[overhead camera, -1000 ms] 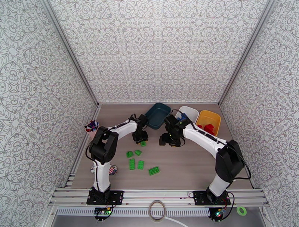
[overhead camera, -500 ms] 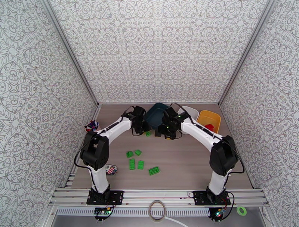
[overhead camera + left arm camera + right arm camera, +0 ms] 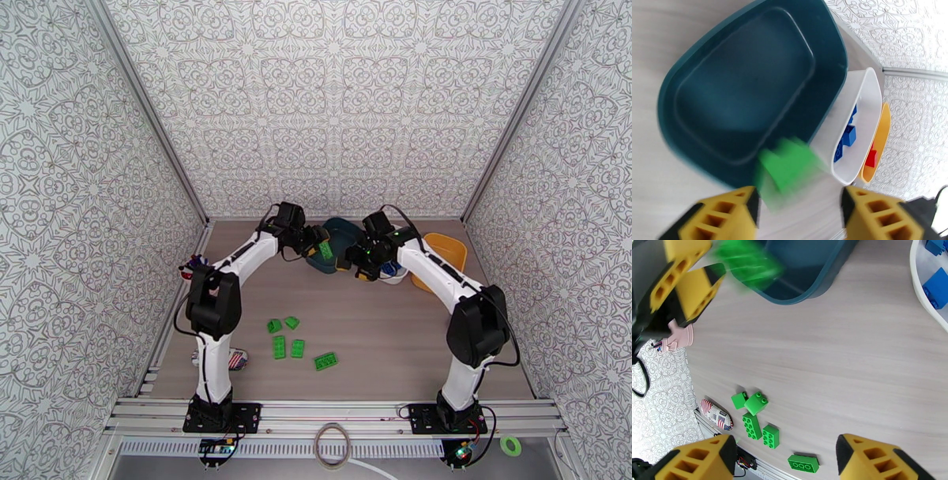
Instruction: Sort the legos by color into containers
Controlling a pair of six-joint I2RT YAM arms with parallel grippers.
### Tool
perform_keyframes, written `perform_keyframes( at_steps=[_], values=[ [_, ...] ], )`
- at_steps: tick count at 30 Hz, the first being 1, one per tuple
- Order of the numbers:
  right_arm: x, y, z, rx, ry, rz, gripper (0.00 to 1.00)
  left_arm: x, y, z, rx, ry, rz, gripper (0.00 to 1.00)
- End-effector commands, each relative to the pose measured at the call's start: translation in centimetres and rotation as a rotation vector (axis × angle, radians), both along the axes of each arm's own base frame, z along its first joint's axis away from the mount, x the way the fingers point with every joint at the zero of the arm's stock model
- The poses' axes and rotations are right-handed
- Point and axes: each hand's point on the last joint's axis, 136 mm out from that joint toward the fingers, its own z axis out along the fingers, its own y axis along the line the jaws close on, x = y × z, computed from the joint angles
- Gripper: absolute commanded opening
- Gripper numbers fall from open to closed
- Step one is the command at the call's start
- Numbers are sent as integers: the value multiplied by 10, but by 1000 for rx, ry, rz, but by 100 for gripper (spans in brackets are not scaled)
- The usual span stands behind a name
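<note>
My left gripper stands open over the near rim of the dark teal container. A blurred green lego is loose between its fingers and touches neither. From above, that lego sits just off the left gripper at the teal container. My right gripper is open and holds nothing, and it hovers beside the teal container. Several green legos lie on the table. The white container holds blue legos. The yellow container holds a red lego.
A pink cup of pens stands at the left edge of the table. A white printed pouch lies near the left arm's base. The right arm crosses over the white container. Patterned walls close in three sides.
Both arms swung back toward the containers. The left gripper lifted a green lego from the table to the teal container and opened, so the lego is now loose.
</note>
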Motion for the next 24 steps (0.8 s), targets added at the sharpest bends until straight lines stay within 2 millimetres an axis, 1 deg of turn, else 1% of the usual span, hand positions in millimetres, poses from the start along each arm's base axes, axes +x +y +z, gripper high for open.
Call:
perform_keyframes(
  at_steps=[1, 4, 7, 10, 14, 15, 18, 21, 24],
  values=[
    [-12, -10, 13, -13, -23, 9, 74, 10, -4, 26, -46, -52, 1, 72],
    [-19, -16, 8, -33, -20, 12, 75, 2, -3, 32, -20, -67, -12, 72],
    [-28, -22, 2, -50, -10, 14, 75, -13, 2, 34, 25, -71, -21, 72],
    [-36, -28, -3, -65, -4, 13, 75, -36, 13, 30, 111, -49, -22, 72],
    [-49, -33, -10, -81, 8, 16, 75, -74, 29, 16, 259, 13, -36, 72],
    [-53, -34, -12, -87, 11, 19, 75, -80, 36, 12, 303, 18, -29, 72],
    [-64, -34, -19, -108, 19, 30, 75, -106, 45, 3, 380, 39, -50, 72],
    [-78, -33, -27, -125, 31, 45, 75, -129, 42, -1, 432, 27, -115, 72],
    [-92, -37, -38, -136, 51, 48, 74, -156, 32, -5, 489, 2, -223, 72]
  ],
)
